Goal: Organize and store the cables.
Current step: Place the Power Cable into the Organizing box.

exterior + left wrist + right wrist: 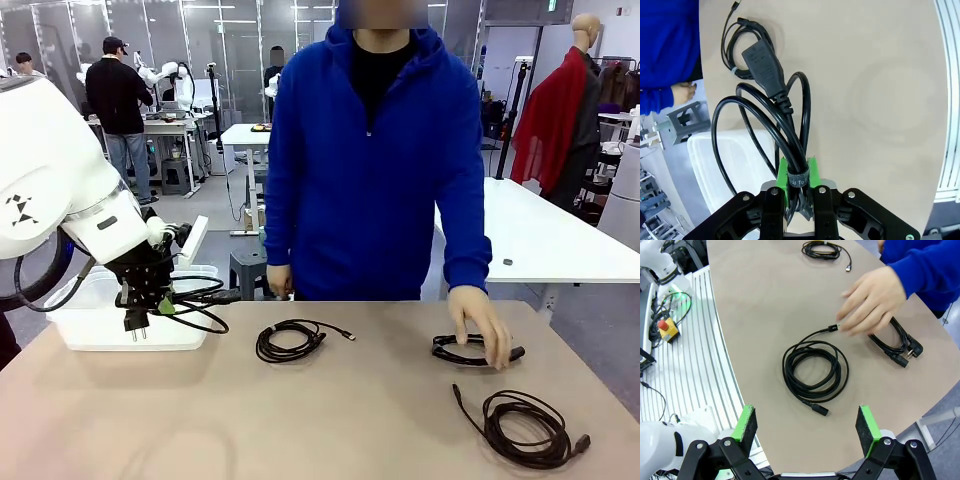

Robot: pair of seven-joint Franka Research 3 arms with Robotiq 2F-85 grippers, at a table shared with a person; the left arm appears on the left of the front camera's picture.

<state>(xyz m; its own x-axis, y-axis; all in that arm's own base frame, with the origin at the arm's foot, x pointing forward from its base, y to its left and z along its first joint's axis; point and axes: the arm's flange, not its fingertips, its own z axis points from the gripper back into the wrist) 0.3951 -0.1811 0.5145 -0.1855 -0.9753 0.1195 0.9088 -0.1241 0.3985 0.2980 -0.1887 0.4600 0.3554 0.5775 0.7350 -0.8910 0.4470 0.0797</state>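
Left claw (148, 300): you have it clamped narrow on a bundled black power cable (200, 298), gripped at the bundle's strap, with a green pad on each side. The loops and block connector stick out past the fingers toward the middle of the table. A two-pin plug hangs below the claw.

The claw hangs at the inner wall of a white translucent plastic bin (95, 335). You cannot tell whether the bundle is over the opening or just beside it. The bin sits at the left edge of the beige tabletop (330, 420).

Right claw (806, 416): the jaws stand wide and hold nothing. It hangs above a large loose coil of black cord (815, 370), which lies near the tabletop's right front edge, where the rim curves away to a ribbed white surface.

Other cables:
- A small coil of thin black cord (288, 340) lies at centre, apart from everything else.
- A flat coil of black power cord (470, 350) lies at the right, under the person's hand (480, 320), just beyond the large coil.

Open room: the front left and front centre of the tabletop are bare. The strip from the bin to the centre coil is also bare.
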